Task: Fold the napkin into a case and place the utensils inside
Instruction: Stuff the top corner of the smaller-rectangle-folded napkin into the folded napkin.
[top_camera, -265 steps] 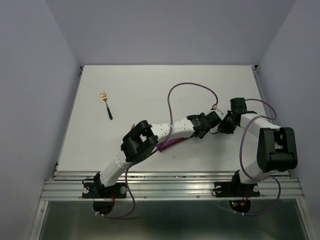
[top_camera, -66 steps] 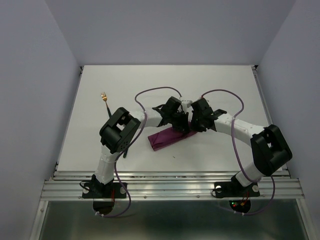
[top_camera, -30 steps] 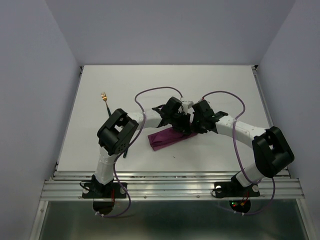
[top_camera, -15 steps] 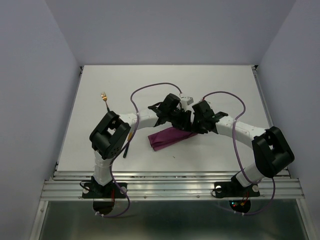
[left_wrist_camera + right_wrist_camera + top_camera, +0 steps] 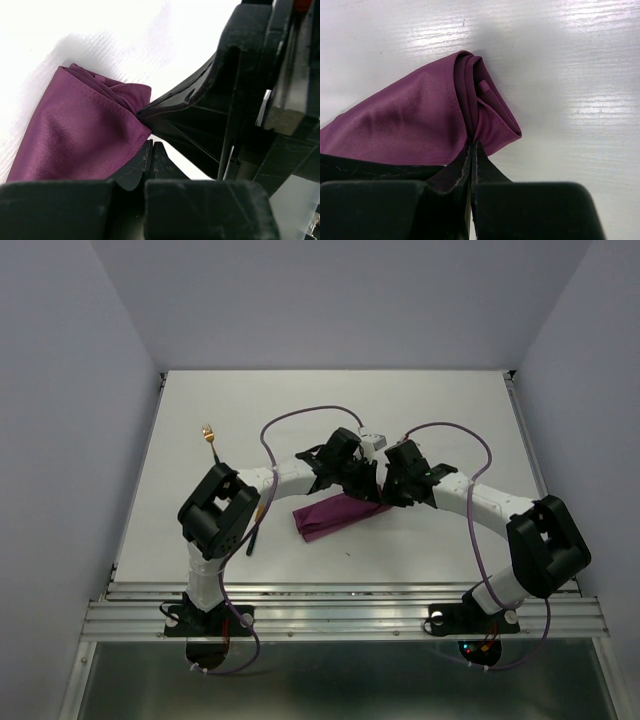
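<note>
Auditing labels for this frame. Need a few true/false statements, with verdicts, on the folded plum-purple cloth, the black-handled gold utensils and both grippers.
1. The plum-purple cloth napkin lies folded into a narrow strip. True.
2. The right gripper hangs open above it. False: it is shut, pinching the strip's end.
3. The black-handled gold fork sits inside the strip. False: it lies apart on the white table, far left.
4. The left gripper is shut at the strip's end. True.
5. The black-handled knife is gripped. False: it lies by the left arm.

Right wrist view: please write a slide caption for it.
The right hand, shut, pinches one end of the folded purple napkin on the white table.
</note>
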Robot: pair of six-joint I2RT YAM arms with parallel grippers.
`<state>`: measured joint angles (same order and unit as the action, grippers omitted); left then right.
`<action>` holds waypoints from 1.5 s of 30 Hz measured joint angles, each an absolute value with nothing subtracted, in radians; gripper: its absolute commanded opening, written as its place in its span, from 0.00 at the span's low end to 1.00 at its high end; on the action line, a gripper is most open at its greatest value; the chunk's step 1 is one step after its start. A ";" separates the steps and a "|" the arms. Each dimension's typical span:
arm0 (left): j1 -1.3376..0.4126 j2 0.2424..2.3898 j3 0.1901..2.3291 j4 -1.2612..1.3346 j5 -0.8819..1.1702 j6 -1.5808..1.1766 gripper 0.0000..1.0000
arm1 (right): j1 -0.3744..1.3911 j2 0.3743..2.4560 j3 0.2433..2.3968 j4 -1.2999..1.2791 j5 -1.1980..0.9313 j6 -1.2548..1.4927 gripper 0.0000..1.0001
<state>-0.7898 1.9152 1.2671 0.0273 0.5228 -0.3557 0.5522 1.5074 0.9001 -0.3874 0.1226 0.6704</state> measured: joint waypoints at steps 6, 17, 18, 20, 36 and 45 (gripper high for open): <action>-0.776 1.921 1.268 0.051 0.524 -0.367 0.00 | 0.552 1.503 0.900 -0.385 0.123 0.671 0.01; -0.768 2.000 1.279 0.090 0.546 -0.388 0.00 | 0.552 1.500 0.900 -0.385 0.123 0.670 0.01; -0.768 2.004 1.279 0.097 0.550 -0.393 0.00 | 0.552 1.500 0.900 -0.385 0.123 0.670 0.01; -0.767 2.013 1.280 0.110 0.558 -0.402 0.00 | 0.552 1.500 0.900 -0.387 0.124 0.670 0.01; -0.764 2.097 1.300 0.153 0.577 -0.448 0.00 | 0.552 1.500 0.900 -0.390 0.123 0.668 0.01; -0.764 2.092 1.300 0.152 0.572 -0.448 0.00 | 0.552 1.500 0.900 -0.390 0.127 0.666 0.01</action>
